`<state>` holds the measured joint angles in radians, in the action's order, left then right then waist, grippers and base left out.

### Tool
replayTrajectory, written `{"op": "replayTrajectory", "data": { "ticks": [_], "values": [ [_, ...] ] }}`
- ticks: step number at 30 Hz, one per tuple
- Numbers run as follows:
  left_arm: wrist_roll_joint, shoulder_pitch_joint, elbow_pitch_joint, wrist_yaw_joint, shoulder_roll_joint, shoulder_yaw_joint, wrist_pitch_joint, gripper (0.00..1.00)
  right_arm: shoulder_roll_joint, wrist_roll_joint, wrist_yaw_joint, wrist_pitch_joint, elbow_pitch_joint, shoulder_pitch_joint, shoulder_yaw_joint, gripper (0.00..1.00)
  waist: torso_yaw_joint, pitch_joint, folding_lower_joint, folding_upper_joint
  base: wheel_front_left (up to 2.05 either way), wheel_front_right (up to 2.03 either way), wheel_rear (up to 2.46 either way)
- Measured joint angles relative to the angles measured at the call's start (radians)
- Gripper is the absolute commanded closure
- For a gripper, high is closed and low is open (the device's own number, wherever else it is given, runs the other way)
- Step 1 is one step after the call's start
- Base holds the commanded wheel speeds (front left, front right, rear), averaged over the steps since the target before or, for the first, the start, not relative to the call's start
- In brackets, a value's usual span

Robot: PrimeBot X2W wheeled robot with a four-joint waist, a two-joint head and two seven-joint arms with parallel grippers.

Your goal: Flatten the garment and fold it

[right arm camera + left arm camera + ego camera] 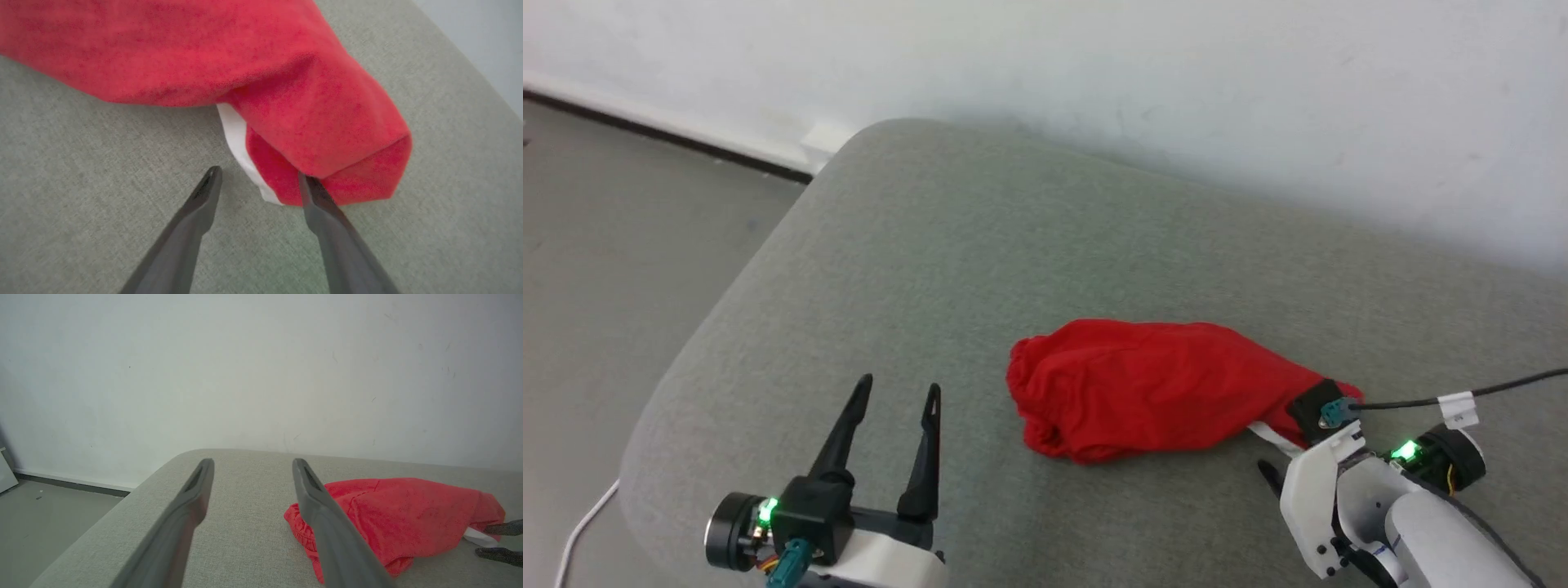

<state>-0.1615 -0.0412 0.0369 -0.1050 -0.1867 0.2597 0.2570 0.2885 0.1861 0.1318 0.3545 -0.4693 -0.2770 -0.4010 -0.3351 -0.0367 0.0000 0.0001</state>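
The garment (1152, 392) is a pair of red shorts of soft, slightly fuzzy cloth, lying bunched in a long, rumpled heap on a grey fabric cushion (931, 245), right of its middle and toward the near edge. The end of the heap nearer the cushion's middle is puckered into small gathers, while the other end is folded over into a blunt, rounded corner. A strip of white trim (237, 139) peeks out from under that fold. The left gripper (899, 384) hovers over bare cushion to the left of the heap, well apart from it, fingers spread open and empty. The right gripper (259, 173) sits at the folded end, fingers open on either side of the trim, one tip touching the red fold. A black cable (1413, 400) there carries a small white tag (1458, 408), too small to read.
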Motion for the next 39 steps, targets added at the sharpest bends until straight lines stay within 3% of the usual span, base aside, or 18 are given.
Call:
{"op": "replayTrajectory", "data": {
  "ticks": [4, 5, 6, 7, 13, 17, 23, 28, 29, 30, 39],
  "values": [
    [0.013, 0.0, -0.017, 0.025, 0.025, -0.01, 0.0, 0.0, 0.013, 0.042, 0.0, 0.041, -0.075, -0.05, -0.045, 0.0, -0.039, -0.019, -0.0001, 0.0, 0.0, 0.0, 0.0],
    [0.014, 0.0, -0.019, 0.029, 0.03, -0.013, 0.0, 0.0, 0.015, 0.055, 0.0, 0.049, -0.088, -0.063, -0.054, 0.18, -0.045, -0.024, -0.0001, 0.0, 0.0, 0.0, 0.0],
    [0.014, 0.0, -0.023, 0.035, 0.035, -0.017, 0.0, 0.0, 0.02, 0.062, 0.0, 0.049, -0.095, -0.075, -0.062, 0.76, -0.049, -0.029, -0.0001, 0.0, 0.0, 0.0, 0.0],
    [0.016, 0.0, -0.027, 0.041, 0.039, -0.019, 0.0, 0.0, 0.024, 0.067, 0.001, 0.048, -0.1, -0.083, -0.066, 1.0, -0.051, -0.032, 0.0, 0.0, 0.0, 0.0, 0.0],
    [0.032, -0.001, -0.048, 0.07, 0.056, -0.039, 0.0, 0.0, 0.058, 0.103, 0.001, 0.029, -0.098, -0.086, -0.071, 1.0, -0.028, -0.029, 0.0001, 0.0, 0.0, 0.0, 0.0],
    [0.04, -0.012, -0.056, 0.087, 0.061, -0.051, 0.0, 0.0, 0.125, 0.133, 0.001, 0.065, -0.049, -0.046, -0.023, 1.0, 0.015, -0.017, 0.0001, 0.0, 0.0, 0.0, 0.0],
    [0.049, -0.016, -0.066, 0.105, 0.082, -0.056, 0.0, 0.0, 0.245, 0.156, 0.001, 0.239, 0.093, 0.145, 0.135, 1.0, 0.095, 0.016, 0.0, 0.0, 0.0, 0.0, 0.0],
    [0.049, -0.017, -0.073, 0.115, 0.094, -0.061, 0.0, 0.0, 0.27, 0.147, 0.0, 0.371, 0.25, 0.34, 0.262, 1.0, 0.151, 0.035, -0.0001, 0.0, 0.0, 0.0, 0.0],
    [0.049, -0.018, -0.076, 0.12, 0.095, -0.061, 0.0, 0.0, 0.26, 0.146, 0.0, 0.376, 0.281, 0.367, 0.277, 0.55, 0.161, 0.037, -0.0001, 0.0, 0.0, 0.0, 0.0],
    [0.05, -0.018, -0.081, 0.124, 0.097, -0.061, 0.0, 0.0, 0.245, 0.138, 0.0, 0.375, 0.315, 0.388, 0.291, 0.0, 0.17, 0.038, -0.0001, 0.0, 0.0, 0.0, 0.0],
    [0.046, -0.019, -0.16, 0.168, 0.108, -0.046, 0.0, 0.0, 0.079, 0.153, 0.0, 0.238, 0.627, 0.391, 0.395, 0.0, 0.24, 0.051, -0.0001, 0.0, 0.0, 0.0, 0.0]
  ]
}}
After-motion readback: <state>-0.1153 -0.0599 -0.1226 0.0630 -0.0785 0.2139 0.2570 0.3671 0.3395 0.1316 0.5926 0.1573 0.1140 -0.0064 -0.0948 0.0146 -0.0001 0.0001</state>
